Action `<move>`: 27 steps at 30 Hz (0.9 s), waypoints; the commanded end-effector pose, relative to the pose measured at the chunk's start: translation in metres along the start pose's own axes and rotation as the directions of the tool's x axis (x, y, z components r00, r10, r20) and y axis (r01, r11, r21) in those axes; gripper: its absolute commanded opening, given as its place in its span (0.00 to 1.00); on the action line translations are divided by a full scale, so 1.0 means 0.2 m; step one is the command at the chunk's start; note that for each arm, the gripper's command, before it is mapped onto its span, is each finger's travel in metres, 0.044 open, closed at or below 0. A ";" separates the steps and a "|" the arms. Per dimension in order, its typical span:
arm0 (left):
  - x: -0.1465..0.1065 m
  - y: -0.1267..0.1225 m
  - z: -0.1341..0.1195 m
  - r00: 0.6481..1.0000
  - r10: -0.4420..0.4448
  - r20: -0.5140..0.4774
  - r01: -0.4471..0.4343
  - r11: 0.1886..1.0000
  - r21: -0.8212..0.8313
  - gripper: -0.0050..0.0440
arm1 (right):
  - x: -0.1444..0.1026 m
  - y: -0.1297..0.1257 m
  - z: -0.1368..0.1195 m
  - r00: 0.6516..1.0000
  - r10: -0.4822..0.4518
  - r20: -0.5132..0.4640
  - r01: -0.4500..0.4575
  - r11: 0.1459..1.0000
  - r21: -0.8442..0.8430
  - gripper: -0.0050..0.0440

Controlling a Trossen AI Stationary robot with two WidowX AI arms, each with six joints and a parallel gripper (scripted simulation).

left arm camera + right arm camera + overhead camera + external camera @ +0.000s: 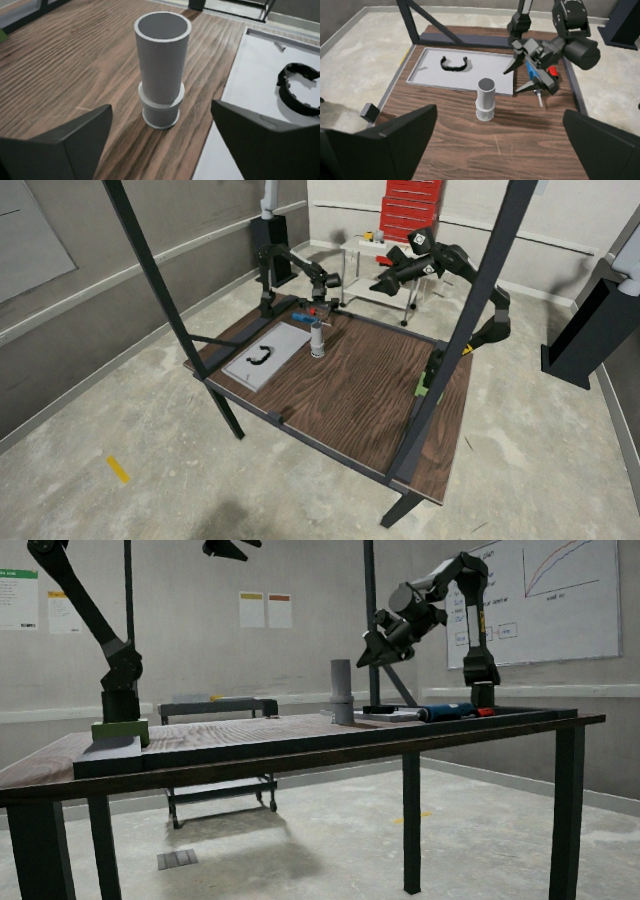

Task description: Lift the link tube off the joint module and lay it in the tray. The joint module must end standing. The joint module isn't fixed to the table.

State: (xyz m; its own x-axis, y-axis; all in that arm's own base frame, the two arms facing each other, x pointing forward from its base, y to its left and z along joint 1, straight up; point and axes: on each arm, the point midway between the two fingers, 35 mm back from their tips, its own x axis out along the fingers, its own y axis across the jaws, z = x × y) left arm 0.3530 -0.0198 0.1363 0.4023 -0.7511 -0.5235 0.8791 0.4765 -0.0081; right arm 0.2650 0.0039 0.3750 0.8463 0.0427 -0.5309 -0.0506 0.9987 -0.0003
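The grey link tube (316,331) stands upright, seated in the short grey joint module (317,351) on the wooden table, just right of the flat grey tray (272,352). In the left wrist view the tube (162,60) and module (162,112) are in front of my left gripper (162,108), which is open and apart from them. It hovers tilted beside the tube's top (375,652). My right gripper (381,285) is open and empty, high above the table's far side. From there the right wrist view looks down on the tube (486,92) and the tray (461,71).
A black curved part (261,355) lies in the tray. A blue screwdriver (302,316) and a small red tool (313,311) lie behind the tube by the left arm's base. Dark frame posts (465,330) rise at the table edges. A green block (425,385) sits at the right arm's base.
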 end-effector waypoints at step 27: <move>0.25 -0.02 -0.01 0.999 -0.032 0.024 0.032 0.999 0.026 0.82 | -0.02 0.00 0.02 1.000 -0.002 0.015 0.002 1.000 0.001 1.00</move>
State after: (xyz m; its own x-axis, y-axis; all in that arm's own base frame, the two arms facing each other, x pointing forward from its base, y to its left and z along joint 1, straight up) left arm 0.3665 -0.0523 0.1139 0.3788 -0.7794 -0.4990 0.8989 0.4381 -0.0018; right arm 0.2650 0.0039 0.3750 0.8464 0.0427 -0.5309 -0.0506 0.9987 -0.0003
